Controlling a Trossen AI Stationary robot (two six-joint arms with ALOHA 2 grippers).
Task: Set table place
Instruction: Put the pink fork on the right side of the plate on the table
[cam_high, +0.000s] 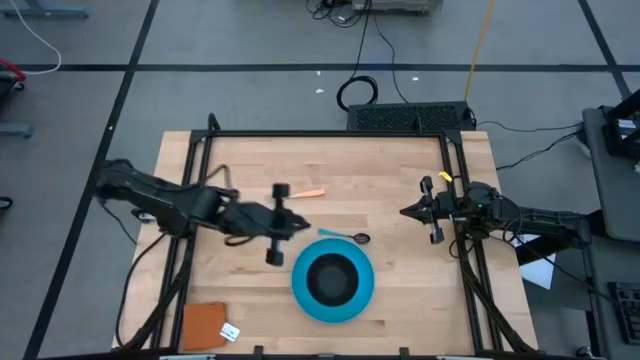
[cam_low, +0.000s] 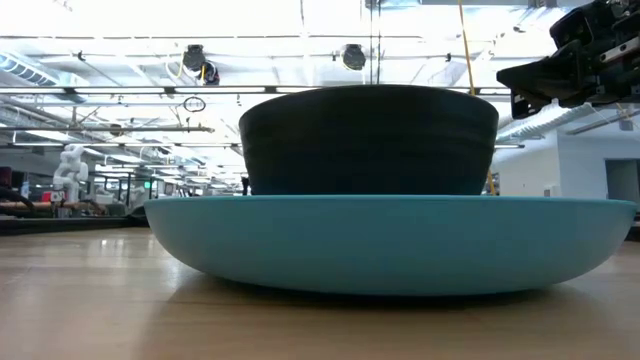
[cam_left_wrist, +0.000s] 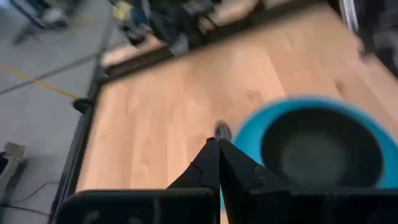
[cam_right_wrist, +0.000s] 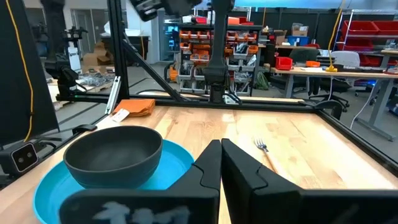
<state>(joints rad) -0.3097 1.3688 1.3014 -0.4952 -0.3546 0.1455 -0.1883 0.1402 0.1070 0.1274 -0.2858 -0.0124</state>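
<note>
The blue plate (cam_high: 300, 292) lies on the table (cam_high: 400, 290) near its near edge, and the black bowl (cam_high: 332, 278) stands in it. Both also fill the low view, the plate (cam_low: 390, 245) under the bowl (cam_low: 370, 140). The teal-handled spoon (cam_high: 342, 237) lies flat just beyond the plate. The orange-handled fork (cam_high: 308, 193) lies farther back. My left gripper (cam_high: 303, 228) is shut high above the table; in the left wrist view (cam_left_wrist: 217, 146) only the spoon's dark bowl (cam_left_wrist: 222, 130) shows past the tips. My right gripper (cam_high: 405, 212) is shut and empty, right of the spoon. My left gripper's shut fingertips (cam_left_wrist: 211, 155) are well above the spoon, and they hide the handle in the left wrist view. They do not touch the spoon. The spoon lies flat on the table.
A brown-orange square (cam_high: 203, 325) with a white tag (cam_high: 230, 332) lies at the near left corner. The black frame rail (cam_high: 330, 133) runs along the table's edges. Bare wood shows at the far middle and right of the plate.
</note>
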